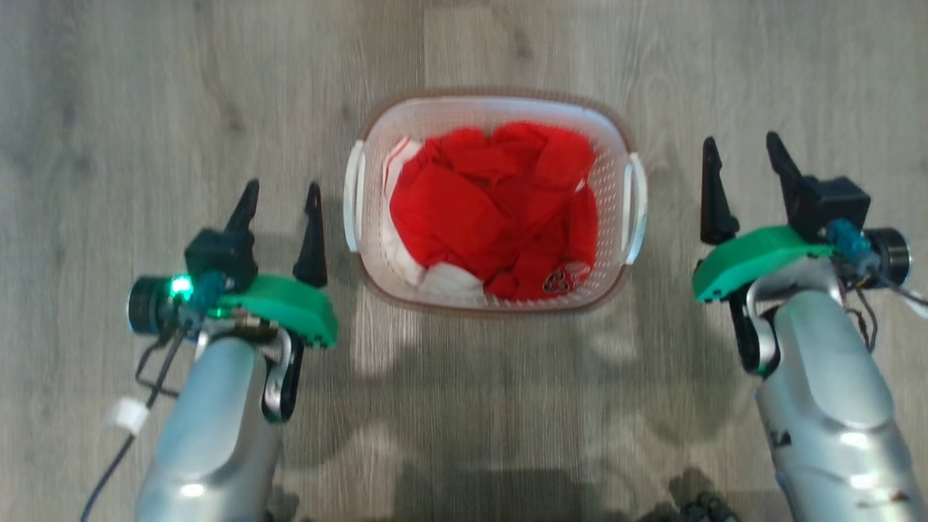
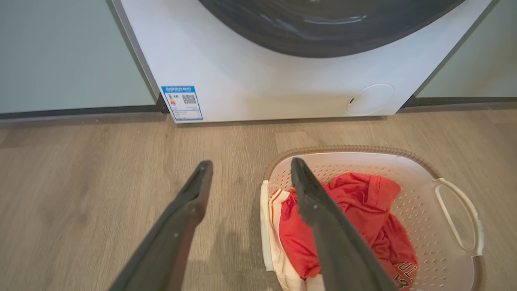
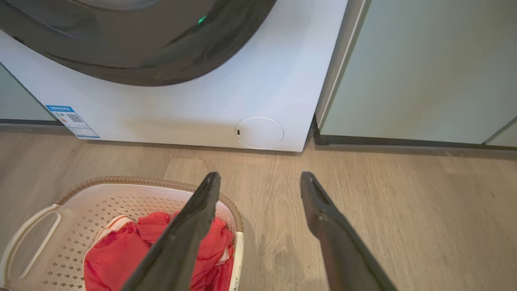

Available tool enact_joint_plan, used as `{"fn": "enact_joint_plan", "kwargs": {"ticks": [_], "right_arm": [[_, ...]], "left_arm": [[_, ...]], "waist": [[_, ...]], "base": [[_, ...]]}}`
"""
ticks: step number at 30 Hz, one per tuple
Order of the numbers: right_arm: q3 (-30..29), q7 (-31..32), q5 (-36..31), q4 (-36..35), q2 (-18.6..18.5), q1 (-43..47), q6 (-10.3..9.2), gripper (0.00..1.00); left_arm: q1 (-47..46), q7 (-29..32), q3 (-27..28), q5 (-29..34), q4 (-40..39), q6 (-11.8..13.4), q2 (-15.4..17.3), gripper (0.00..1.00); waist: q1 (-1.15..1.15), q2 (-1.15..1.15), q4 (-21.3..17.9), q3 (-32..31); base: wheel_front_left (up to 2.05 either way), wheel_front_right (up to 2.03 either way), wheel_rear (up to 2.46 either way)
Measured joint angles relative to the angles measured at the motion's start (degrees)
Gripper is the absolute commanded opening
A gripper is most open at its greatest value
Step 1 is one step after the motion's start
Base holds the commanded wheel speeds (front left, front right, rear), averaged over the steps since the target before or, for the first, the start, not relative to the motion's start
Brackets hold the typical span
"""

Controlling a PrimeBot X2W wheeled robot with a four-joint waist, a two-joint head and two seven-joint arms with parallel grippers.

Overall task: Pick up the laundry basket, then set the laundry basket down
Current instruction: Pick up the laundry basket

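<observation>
From the head view, the laundry basket (image 1: pixel 612 217) sat on the wooden floor (image 1: pixel 145 109) straight ahead of me, between my two arms, with red clothes (image 1: pixel 493 210) heaped inside. Its long axis ran from my left to my right, so a white handle (image 1: pixel 353 196) faced each side. My left tool (image 1: pixel 283 187) stood released, fingers spread and holding nothing, its inner finger just beside the left handle. My right tool (image 1: pixel 741 139) was likewise spread and empty, reaching further forward and with a wider gap to the handle on its side. I judged the left arm the nearer. How high either tool hung above the floor I could not tell.

In the left wrist view, the left tool (image 2: pixel 251 162) pointed at a white washing machine (image 2: pixel 262 81). The basket's near edge lay under the inner finger and bare floor under the outer one.

The right wrist view mirrored it: the right tool (image 3: pixel 260 175) was open and the basket's brown rim (image 3: pixel 121 180) passed beneath the inner finger. A pale cabinet (image 3: pixel 424 68) stood beyond. Floor lay open on both outer sides, and I reckoned each tool needed to move down and inward to its handle.
</observation>
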Motion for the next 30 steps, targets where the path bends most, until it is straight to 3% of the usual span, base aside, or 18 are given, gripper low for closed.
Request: {"fn": "enact_joint_plan", "kwargs": {"ticks": [15,30], "right_arm": [[-0.8,0.0,-0.1,11.9,-0.8,-12.0,0.0,1.0],[0.3,0.0,0.0,16.3,-1.0,-14.2,0.0,1.0]], "left_arm": [[-15.2,0.0,-6.5,-4.7,11.5,-1.5,-0.5,1.0],[-21.3,-0.2,-14.0,-8.2,18.0,-2.2,-0.6,1.0]], "waist": [[0.0,0.0,2.0,15.0],[-0.01,0.0,4.2,21.5]], "base": [[0.0,0.0,0.0],[0.0,0.0,0.0]]}}
